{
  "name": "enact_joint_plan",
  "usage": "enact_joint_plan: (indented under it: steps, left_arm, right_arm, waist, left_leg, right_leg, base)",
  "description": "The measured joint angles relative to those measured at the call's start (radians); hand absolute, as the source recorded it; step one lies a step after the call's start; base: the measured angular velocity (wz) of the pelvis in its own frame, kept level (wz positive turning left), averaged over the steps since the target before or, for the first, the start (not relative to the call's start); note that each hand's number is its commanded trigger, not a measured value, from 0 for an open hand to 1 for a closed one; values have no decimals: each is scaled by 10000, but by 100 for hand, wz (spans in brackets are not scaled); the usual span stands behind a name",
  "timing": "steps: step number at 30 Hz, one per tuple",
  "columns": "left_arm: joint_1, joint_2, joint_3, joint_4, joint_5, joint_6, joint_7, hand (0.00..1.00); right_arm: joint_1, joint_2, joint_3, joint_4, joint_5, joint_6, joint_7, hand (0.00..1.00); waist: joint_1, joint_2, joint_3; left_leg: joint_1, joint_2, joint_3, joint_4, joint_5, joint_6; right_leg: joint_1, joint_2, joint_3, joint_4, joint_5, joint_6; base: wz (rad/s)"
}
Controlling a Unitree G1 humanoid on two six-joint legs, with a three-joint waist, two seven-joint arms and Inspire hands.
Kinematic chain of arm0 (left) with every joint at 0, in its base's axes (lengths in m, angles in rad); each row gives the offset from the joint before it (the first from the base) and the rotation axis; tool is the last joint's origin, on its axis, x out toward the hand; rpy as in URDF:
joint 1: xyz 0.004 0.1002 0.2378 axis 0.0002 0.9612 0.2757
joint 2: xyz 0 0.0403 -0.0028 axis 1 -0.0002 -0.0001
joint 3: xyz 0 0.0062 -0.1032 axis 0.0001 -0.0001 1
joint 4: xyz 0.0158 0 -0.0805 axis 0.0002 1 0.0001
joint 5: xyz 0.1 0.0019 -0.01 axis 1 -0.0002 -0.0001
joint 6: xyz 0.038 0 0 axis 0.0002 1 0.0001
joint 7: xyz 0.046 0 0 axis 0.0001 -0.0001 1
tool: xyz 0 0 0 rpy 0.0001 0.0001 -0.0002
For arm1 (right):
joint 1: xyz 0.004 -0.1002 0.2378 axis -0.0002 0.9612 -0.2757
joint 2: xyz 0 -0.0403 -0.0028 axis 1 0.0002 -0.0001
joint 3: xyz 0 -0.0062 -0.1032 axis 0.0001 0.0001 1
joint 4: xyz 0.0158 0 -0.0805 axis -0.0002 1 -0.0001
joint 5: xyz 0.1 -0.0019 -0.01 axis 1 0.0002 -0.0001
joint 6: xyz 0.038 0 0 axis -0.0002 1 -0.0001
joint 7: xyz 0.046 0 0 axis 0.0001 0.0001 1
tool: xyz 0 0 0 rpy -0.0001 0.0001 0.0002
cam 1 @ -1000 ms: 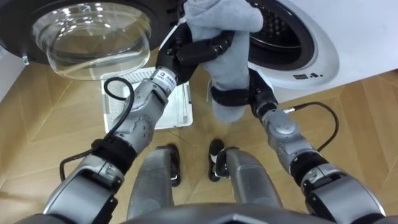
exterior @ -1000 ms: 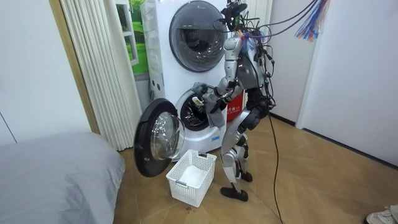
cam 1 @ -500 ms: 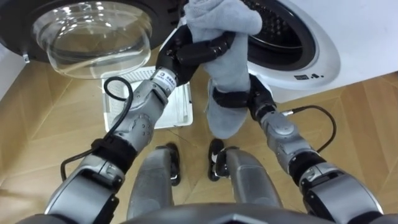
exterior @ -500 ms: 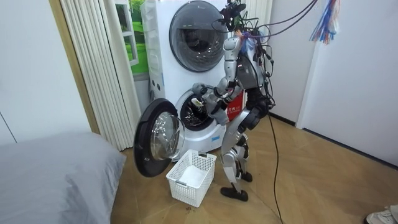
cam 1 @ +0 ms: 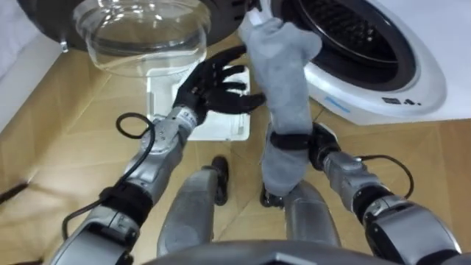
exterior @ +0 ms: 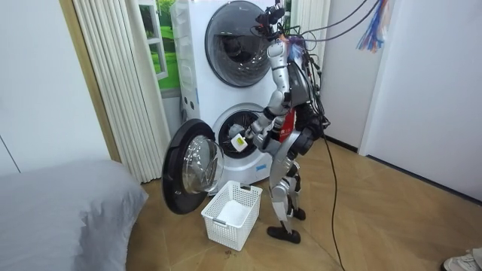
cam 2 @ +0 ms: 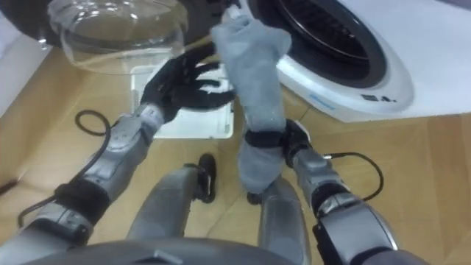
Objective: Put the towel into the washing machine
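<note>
Herringbone wood floor [cam 1: 59, 147], warm and matt, runs under a glossy white washing machine [cam 1: 412, 66] whose round drum mouth is dark and ribbed. Its door [cam 1: 143, 33] hangs open at ten o'clock from the robot, the clear glass bulging like a bowl. A white plastic basket [cam 1: 229, 126] with a gridded wall sits on the floor below the door.

The towel [cam 1: 283, 88] is soft grey terry, bunched into an upright column. The right hand [cam 1: 294, 141] has its dark fingers wrapped round it low down. The towel's top is near the drum rim at twelve o'clock, not inside.

Earlier the left hand [cam 1: 210, 85] gripped the towel's top. Now it has let go and sits at nine o'clock from the towel, fingers spread wide, holding nothing.

From the room view the robot stands upright before the machine, basket [exterior: 232, 214] at its feet. That view adds a second machine [exterior: 233, 45] stacked above, a pleated pale curtain [exterior: 120, 83] at nine o'clock, and a grey bed [exterior: 68, 211] at seven.
</note>
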Motion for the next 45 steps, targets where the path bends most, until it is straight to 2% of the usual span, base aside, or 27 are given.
enact_joint_plan:
  steps: [4, 6, 10, 16, 25, 27, 29, 30, 34, 35, 38, 42, 45]
  left_arm:
    - [105, 30, 138, 927, -42, -89, 284, 0]
    - [107, -21, 157, 1095, -45, -86, 285, 0]
    - [96, -213, 289, 1067, -62, -87, 274, 0]
    - [87, -405, 287, 1062, -29, -72, 373, 0]
    - [146, -322, 324, 1047, -40, -29, 411, 0]
    - [144, -252, 345, 941, -152, 35, 497, 0]
    - [209, -71, 343, 838, -158, 52, 680, 0]
    - [199, -46, 341, 838, -159, 57, 706, 0]
    - [353, 92, 175, 590, -347, 166, 926, 0]
    - [416, 159, 188, 512, -367, 195, 983, 0]
    - [779, 269, 261, -251, -523, 316, 1248, 0]
    - [962, 243, 263, -612, -423, 314, 1536, 0]
    - [1101, 249, 291, -730, -227, 318, 1809, 0]
  right_arm:
    - [-83, -461, -106, 253, 1264, 172, 165, 100]
    - [-99, -596, -100, 250, 1500, 304, 305, 100]
    - [-126, -594, -306, 265, 1463, 439, 610, 100]
    - [-383, -580, -336, 556, 1781, 836, 967, 100]
    - [-532, -691, -911, 777, 3608, 1225, 945, 100]
    - [-655, -826, -1102, 901, 4231, 1305, 947, 100]
    - [-916, -1048, -1427, 993, 5000, 1474, 934, 100]
    - [-968, -1116, -1504, 994, 5181, 1474, 906, 100]
    - [-1324, -1777, -1735, 935, 6944, 1560, 455, 100]
    - [-1480, -1838, -1945, 815, 7190, 1632, 178, 100]
    - [-1727, -1865, -2363, 46, 7881, 1981, -498, 100]
    - [-1988, -1856, -3023, -641, 8978, 2074, -1455, 100]
    - [-2174, -1861, -3512, -1036, 9452, 2080, -2138, 100]
  waist:
    - [3, -10, 5]
    - [-11, -73, 45]
    - [-67, -167, 101]
    - [-40, -225, 102]
    - [-40, -284, 93]
    - [-43, -334, 92]
    - [-30, -538, 96]
    - [-35, -571, 96]
    - [-52, -767, 87]
    - [-39, -916, 76]
    - [-102, -1120, 75]
    - [-132, -1125, 76]
    - [-282, -1156, 72]
  left_leg:
    - [11, -166, -75, -204, 96, 63]
    - [11, -199, -75, -210, 103, 75]
    - [-95, -260, -126, -164, 134, 98]
    - [-364, -366, -142, -79, 199, 195]
    - [-432, -496, -159, 105, 254, 257]
    - [-440, -510, -111, 116, 264, 273]
    - [-569, -594, -68, 238, 279, 300]
    - [-627, -610, -85, 302, 279, 300]
    - [-848, -685, -74, 617, 278, 304]
    - [-866, -683, 4, 607, 289, 322]
    - [-971, -670, 8, 678, 293, 326]
    - [-1226, -799, -100, 915, 316, 364]
    - [-1394, -1003, -70, 1014, 345, 477]
  right_leg:
    - [-12, -162, -88, -10, -47, 81]
    - [-16, -201, -87, 11, -62, 106]
    - [-66, -277, -200, 30, -103, 122]
    - [-336, -438, -258, 220, -152, 164]
    - [-383, -603, -302, 503, -195, 244]
    - [-420, -641, -302, 553, -207, 253]
    - [-661, -776, -237, 907, -308, 240]
    - [-726, -797, -241, 989, -328, 235]
    - [-987, -924, -200, 1441, -428, 232]
    - [-1075, -941, -142, 1544, -435, 220]
    - [-1171, -989, -202, 1729, -466, 171]
    - [-1374, -1133, -281, 1972, -507, 205]
    - [-1582, -1403, -273, 2304, -619, 311]
  base:
    - [12]
    - [3]
    - [10]
    - [7]
    - [4]
    - [2]
    - [2]
    - [11]
    - [6]
    - [0]
    - [5]
    - [15]
    - [18]
